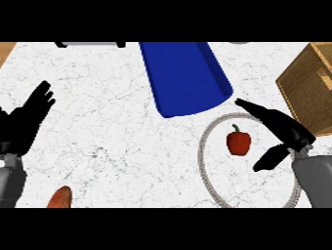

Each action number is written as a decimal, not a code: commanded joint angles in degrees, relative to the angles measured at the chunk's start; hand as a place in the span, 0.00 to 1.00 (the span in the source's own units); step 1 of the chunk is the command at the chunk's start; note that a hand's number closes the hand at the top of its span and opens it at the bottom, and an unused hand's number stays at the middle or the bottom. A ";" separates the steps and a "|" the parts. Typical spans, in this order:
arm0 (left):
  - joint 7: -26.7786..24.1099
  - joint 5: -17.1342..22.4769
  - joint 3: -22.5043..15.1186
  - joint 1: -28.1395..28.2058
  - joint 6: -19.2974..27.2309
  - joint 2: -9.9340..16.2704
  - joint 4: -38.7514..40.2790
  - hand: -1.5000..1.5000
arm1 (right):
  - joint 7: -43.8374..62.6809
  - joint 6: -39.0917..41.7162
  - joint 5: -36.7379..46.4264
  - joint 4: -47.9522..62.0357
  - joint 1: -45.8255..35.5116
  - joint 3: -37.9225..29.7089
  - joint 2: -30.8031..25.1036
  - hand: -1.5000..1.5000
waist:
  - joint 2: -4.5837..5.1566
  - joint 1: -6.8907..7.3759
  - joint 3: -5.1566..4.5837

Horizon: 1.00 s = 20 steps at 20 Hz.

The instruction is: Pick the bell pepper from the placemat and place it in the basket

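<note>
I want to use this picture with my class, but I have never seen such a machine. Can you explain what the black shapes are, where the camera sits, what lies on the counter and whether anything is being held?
The camera looks steeply down from the robot's head at a white marble counter. The black shapes are its two hands on grey forearms, coming in from the lower edge. The left hand rests open near the left edge, fingers up. The right hand is open beside a red bell pepper, thumb and fingers spread toward it, not yet closed on it. So nothing is held.

The pepper lies on a round white placemat with a rope-like rim. Above it is a blue object, and at the right edge a wooden basket. An orange object peeks in at the bottom left.
</note>
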 commanded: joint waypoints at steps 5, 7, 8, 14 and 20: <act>1.13 -2.18 -0.88 1.25 -0.07 -2.78 -2.72 0.50 | -4.24 -5.01 5.85 8.35 -2.64 -0.10 2.40 0.00 | 0.07 0.31 0.02; -2.70 -2.37 0.99 0.37 -1.32 -2.11 2.26 0.50 | 0.31 -5.30 7.57 2.17 1.75 1.86 4.43 0.00 | 0.04 0.01 0.00; -4.02 -2.09 2.48 -0.77 -2.15 -0.98 4.56 0.50 | 2.25 -3.98 7.55 1.51 -0.19 2.15 5.56 0.00 | 0.04 0.00 0.00; 2.19 -3.65 1.26 -4.32 0.88 -3.50 2.28 0.50 | -0.92 -4.63 10.11 6.16 -2.14 0.04 3.68 0.00 | 0.04 -0.03 0.01; -1.45 -3.48 2.60 -0.01 -1.12 -2.54 0.71 0.50 | -5.74 -9.46 16.97 7.65 1.58 5.03 3.05 1.00 | 0.00 0.04 0.01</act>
